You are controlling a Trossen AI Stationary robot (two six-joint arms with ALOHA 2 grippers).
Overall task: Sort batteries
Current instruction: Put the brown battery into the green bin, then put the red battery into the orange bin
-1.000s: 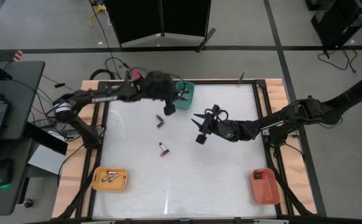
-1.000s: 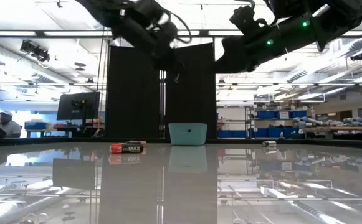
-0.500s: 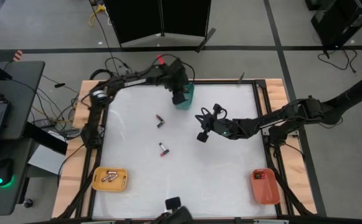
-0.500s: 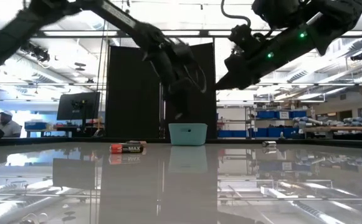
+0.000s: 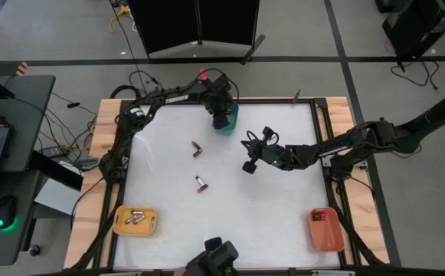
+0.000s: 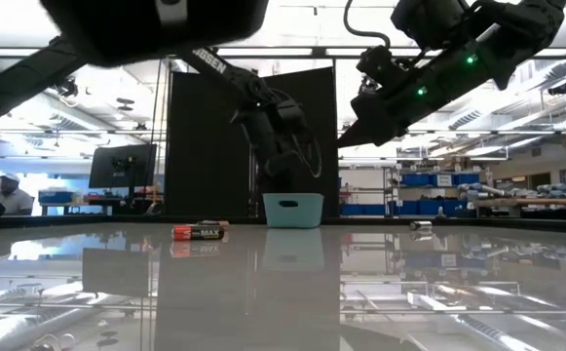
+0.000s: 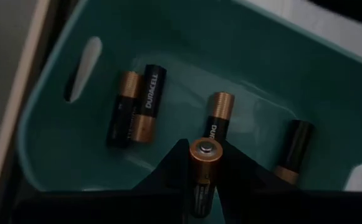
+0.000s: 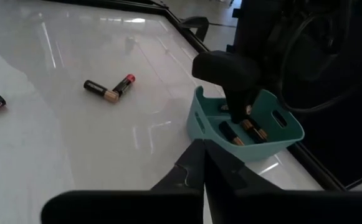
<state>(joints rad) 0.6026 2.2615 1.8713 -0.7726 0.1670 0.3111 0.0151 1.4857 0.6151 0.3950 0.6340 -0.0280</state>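
Note:
My left gripper [image 5: 222,120] hangs over the teal tray [image 5: 230,115] at the table's far edge, shut on a copper-topped battery [image 7: 204,165]. Several dark and copper batteries [image 7: 137,106] lie on the tray's floor. Two batteries [image 5: 196,148] lie together on the white table, and a red-ended one [image 5: 201,184] lies nearer. My right gripper [image 5: 247,165] hovers right of them, shut and empty; its closed fingers [image 8: 193,163] point toward the teal tray [image 8: 246,127]. My left gripper pinches the battery's sides [image 7: 199,186] between its two fingers, which come down from above into the tray's opening. The button end [image 7: 205,149] sticks out past the fingertips. The battery hangs clear above the tray's floor.
A yellow tray [image 5: 118,225] with batteries sits at the near left corner and a red tray [image 5: 326,234] at the near right. One more battery [image 6: 420,225] lies far right in the low view. A dark object [image 5: 216,257] juts in at the near edge.
My left gripper has swung from left of the teal tray to right over it, carrying its battery, and has come down toward the tray. My right gripper has shut its fingers on nothing while staying in place. A dark object has appeared at the near edge.

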